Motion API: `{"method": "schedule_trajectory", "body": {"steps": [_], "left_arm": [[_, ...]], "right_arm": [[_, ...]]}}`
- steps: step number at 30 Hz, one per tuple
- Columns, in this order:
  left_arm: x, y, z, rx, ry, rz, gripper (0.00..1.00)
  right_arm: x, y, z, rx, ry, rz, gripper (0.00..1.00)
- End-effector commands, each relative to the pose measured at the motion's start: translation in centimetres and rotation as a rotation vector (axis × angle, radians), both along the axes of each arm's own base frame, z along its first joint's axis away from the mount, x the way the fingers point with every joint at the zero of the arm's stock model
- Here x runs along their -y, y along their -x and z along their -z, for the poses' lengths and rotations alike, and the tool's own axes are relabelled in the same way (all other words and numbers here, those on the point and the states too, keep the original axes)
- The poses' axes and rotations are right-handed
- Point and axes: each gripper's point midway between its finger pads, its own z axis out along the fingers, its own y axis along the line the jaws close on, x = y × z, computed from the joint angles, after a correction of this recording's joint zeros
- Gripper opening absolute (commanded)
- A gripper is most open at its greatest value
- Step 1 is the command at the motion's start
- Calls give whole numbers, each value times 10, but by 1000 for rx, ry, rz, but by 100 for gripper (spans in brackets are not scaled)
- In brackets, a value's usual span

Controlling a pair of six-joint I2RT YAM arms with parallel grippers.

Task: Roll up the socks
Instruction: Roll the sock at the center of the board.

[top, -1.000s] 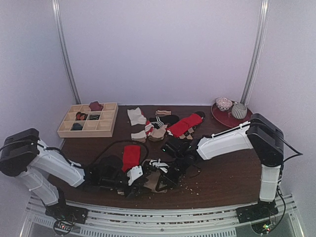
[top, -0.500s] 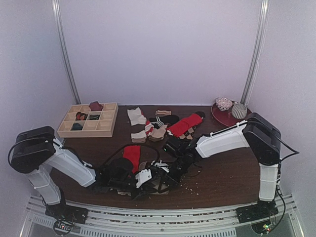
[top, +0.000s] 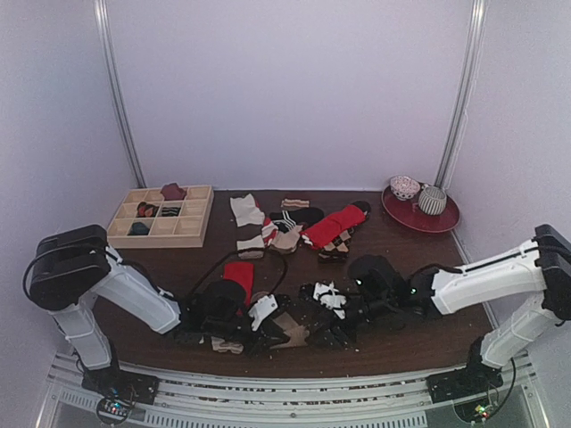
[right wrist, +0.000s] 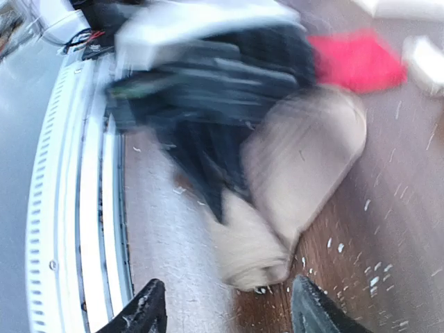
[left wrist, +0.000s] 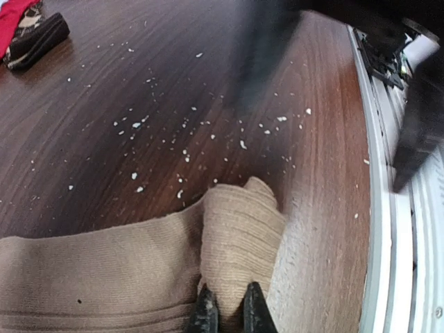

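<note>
Lying midway along the near edge of the surface (top: 401,259), the tan sock (left wrist: 104,270) shows one end folded into a thick roll, and the red sock (top: 237,276) sits just behind it. Both look soft, light and limp, so a pinch through the rolled thickness should hold best. The left end effector (left wrist: 225,309) is clamped on that roll. The right end effector (right wrist: 229,309) stands spread and holds nothing, seemingly just beside the roll, though blur hides any contact.

Soft, even light falls from above; the top view is clear, a little soft. Around the tan sock (top: 287,328) the table (top: 419,245) reads dark. At the left wrist the sock is sharp, and a dark out-of-focus shape lies beyond it. The right wrist view is motion-smeared, and the rail (right wrist: 83,173) left of the sock is washed pale.
</note>
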Motion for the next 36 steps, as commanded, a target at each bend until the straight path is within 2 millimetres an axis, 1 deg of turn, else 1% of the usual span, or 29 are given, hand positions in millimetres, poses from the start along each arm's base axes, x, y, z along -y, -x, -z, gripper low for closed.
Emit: {"method": "schedule_trajectory", "body": {"steps": [1, 3, 6, 8, 11, 14, 20, 24, 27, 29, 32, 34, 35, 36], "left_arm": [[-41, 21, 65, -306, -223, -44, 0], [-42, 23, 65, -364, -210, -38, 0], [-45, 22, 66, -390, -218, -46, 0], [-46, 22, 69, -390, -234, -50, 0], [-47, 22, 71, -394, -243, -44, 0], [-46, 22, 71, -393, -246, -40, 0], [-50, 24, 73, -392, -256, -34, 0], [-51, 25, 72, -385, -256, -29, 0], [-51, 25, 70, -381, -249, -21, 0], [-49, 25, 67, -379, -241, -13, 0], [-47, 22, 64, -366, -237, -14, 0], [-45, 18, 58, -337, -229, -14, 20], [-42, 13, 51, -313, -219, -17, 26], [-40, 9, 44, -288, -215, -21, 29]], "right_arm": [[-7, -10, -31, 447, -113, 44, 65], [-9, -8, -25, 518, -76, 31, 66], [-11, -9, -6, 566, 8, -9, 68], [-13, -13, 5, 583, 54, -17, 69], [-20, -17, 13, 601, 88, -33, 69], [-27, -16, 22, 585, 110, -66, 65], [-26, -11, 48, 528, 170, -96, 56], [-18, -8, 67, 483, 232, -98, 51], [-14, -6, 73, 465, 238, -90, 48], [-14, -6, 73, 459, 230, -85, 41], [-18, -5, 72, 444, 222, -89, 27], [-18, -2, 75, 426, 234, -102, 20], [-19, -1, 77, 413, 242, -111, 18], [-19, 2, 78, 401, 249, -125, 18]]}}
